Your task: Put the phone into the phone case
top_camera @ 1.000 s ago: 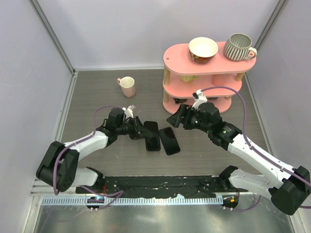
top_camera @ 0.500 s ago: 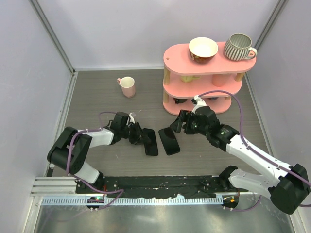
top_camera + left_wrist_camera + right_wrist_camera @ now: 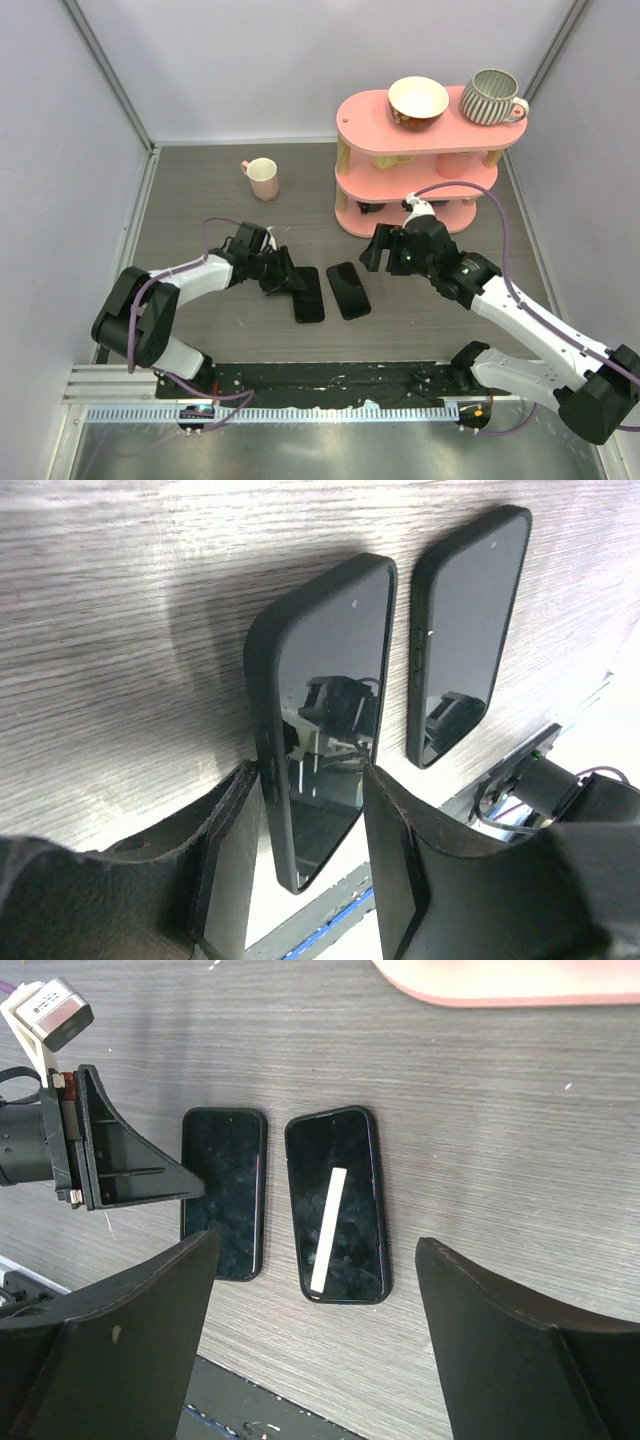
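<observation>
Left wrist view had the left gripper (image 3: pixel 310 780) closest, its two fingers (image 3: pixel 225 850) a narrow way apart, and the near part of the phone (image 3: pixel 335 700) showed in the gap between them. Whether they pinched it or only flanked it I cannot tell. The phone lay screen up on the table (image 3: pixel 120 600), its glossy glass mirroring the gripper, with a thick matte black rim around it that looked to be the phone case (image 3: pixel 260 700); whether it sat fully home was not clear. Just beyond the phone, on its side away from the left gripper, lay a second glossy black slab (image 3: pixel 465 630), parallel to it and parted from it by a thin strip of wood. The right gripper (image 3: pixel 318 1245) hung over that second slab with its fingers spread wide and nothing between them, clear of both slabs. Farther out from the left gripper, well apart, stood a pink cup (image 3: pixel 263 178). Just past the right gripper stood a pink tiered shelf (image 3: pixel 360 122), with a bowl (image 3: pixel 418 100) and a striped mug (image 3: pixel 492 97) on its top tier.
</observation>
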Tool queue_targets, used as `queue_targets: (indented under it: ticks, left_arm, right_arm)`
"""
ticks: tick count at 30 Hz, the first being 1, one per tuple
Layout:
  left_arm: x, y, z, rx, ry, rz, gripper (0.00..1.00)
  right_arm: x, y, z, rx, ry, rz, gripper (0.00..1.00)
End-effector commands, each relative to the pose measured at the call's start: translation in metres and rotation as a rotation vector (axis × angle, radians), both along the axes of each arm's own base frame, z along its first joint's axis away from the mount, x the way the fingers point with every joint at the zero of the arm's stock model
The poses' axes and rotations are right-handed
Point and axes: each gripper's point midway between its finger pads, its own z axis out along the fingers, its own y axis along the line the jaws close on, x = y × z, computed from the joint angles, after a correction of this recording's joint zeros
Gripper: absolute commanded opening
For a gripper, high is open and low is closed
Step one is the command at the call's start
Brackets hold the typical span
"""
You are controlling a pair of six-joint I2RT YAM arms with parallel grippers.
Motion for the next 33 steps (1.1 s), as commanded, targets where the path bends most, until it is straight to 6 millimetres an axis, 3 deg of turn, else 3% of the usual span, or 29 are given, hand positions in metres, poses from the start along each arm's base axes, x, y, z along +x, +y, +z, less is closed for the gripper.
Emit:
queue_targets:
  ticks: [1,4,5,6,7,12,16,18,21,26,33]
  left_arm:
    - [0.01,0.009,0.027,0.062,-0.088,-0.018,0.49]
    - [0.015,0.014,0.047,0.083,-0.148,-0.021,0.52]
    - [0.018,0.014,0.057,0.08,-0.176,-0.022,0.65]
    - [0.02,0.014,0.07,0.073,-0.223,-0.03,0.69]
    - [0.019,0.014,0.079,0.066,-0.247,-0.038,0.99]
    - [0.019,0.0,0.153,-0.066,-0.461,-0.124,1.0]
    - [0.005,-0.004,0.212,-0.189,-0.648,-0.176,1.0]
    - [-0.004,-0.007,0.229,-0.247,-0.714,-0.202,1.0]
    - [-0.017,-0.004,0.252,-0.301,-0.812,-0.212,1.0]
    - [-0.033,0.002,0.27,-0.348,-0.908,-0.22,1.0]
    - [-0.05,0.008,0.3,-0.413,-1.031,-0.21,1.0]
  right_arm:
    - [-0.001,-0.012,0.043,-0.018,-0.076,-0.011,0.88]
    - [-0.006,-0.016,0.052,-0.033,-0.078,0.006,0.91]
    - [-0.008,-0.018,0.055,-0.035,-0.081,0.003,0.92]
    - [-0.009,-0.022,0.059,-0.037,-0.085,-0.015,0.92]
    - [-0.008,-0.025,0.068,-0.021,-0.096,-0.042,0.93]
    - [-0.008,-0.041,0.089,-0.002,-0.12,-0.143,0.95]
    - [-0.009,-0.051,0.101,0.033,-0.164,-0.198,0.96]
    - [-0.01,-0.052,0.105,0.054,-0.178,-0.204,0.96]
    - [-0.018,-0.051,0.12,0.097,-0.209,-0.172,0.96]
    - [-0.033,-0.058,0.149,0.155,-0.319,-0.123,0.96]
    - [-0.047,-0.061,0.161,0.251,-0.376,-0.11,0.96]
